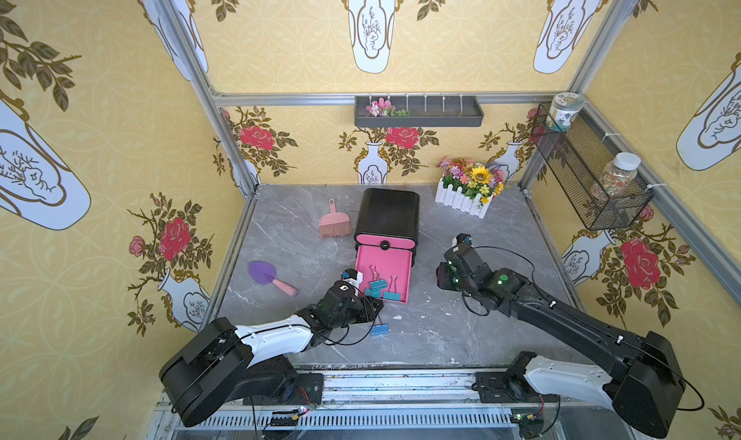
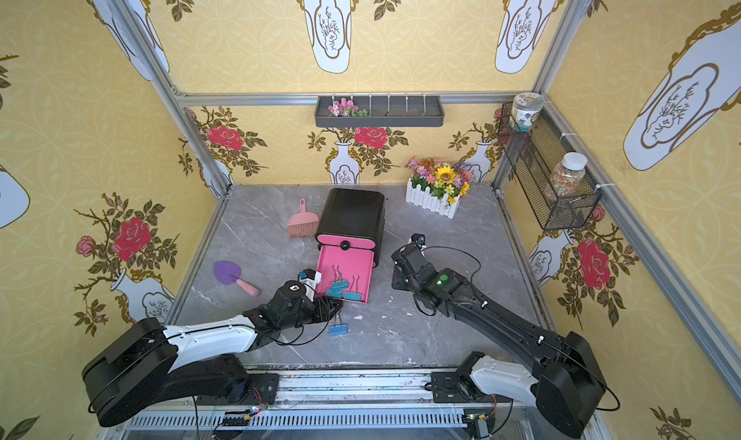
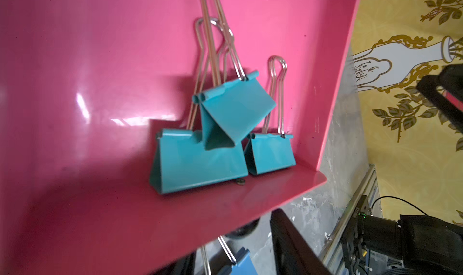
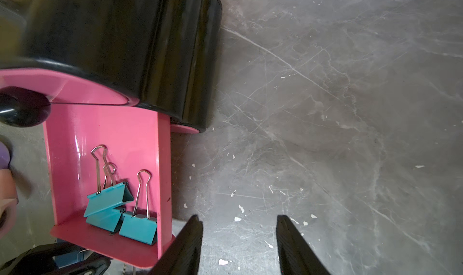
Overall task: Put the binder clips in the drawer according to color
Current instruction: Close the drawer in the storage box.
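One blue folded-metal binder clip (image 1: 379,330) with silver wire handles lies on the grey marble-patterned tabletop (image 1: 441,329). It is nearest the robot's base, just in front of the pulled-out pink plastic drawer (image 1: 387,263). The left gripper (image 1: 373,306) hangs directly over its handles. Its jaws are still parted, not yet pinching the wire; the left wrist view catches only a sliver of the clip.

The likely trouble starts here. Thin, springy handles can slip out of a shallow pinch, and a clip that tips or skids may end up under the drawer's front lip.

A little farther, three teal binder clips (image 3: 200,161) crowd the drawer's front corner, one propped on another. Dropping the blue one among them would break the colour sort. A bump from the close-set wrist could also shove the light drawer or topple the propped clip.

The right gripper (image 4: 241,246) hovers over bare tabletop beside the drawer, jaws apart and empty.

Beyond, the glossy black cabinet (image 1: 387,213) has its upper pink drawer front (image 1: 369,241) shut, so a second colour probably needs it opened first.
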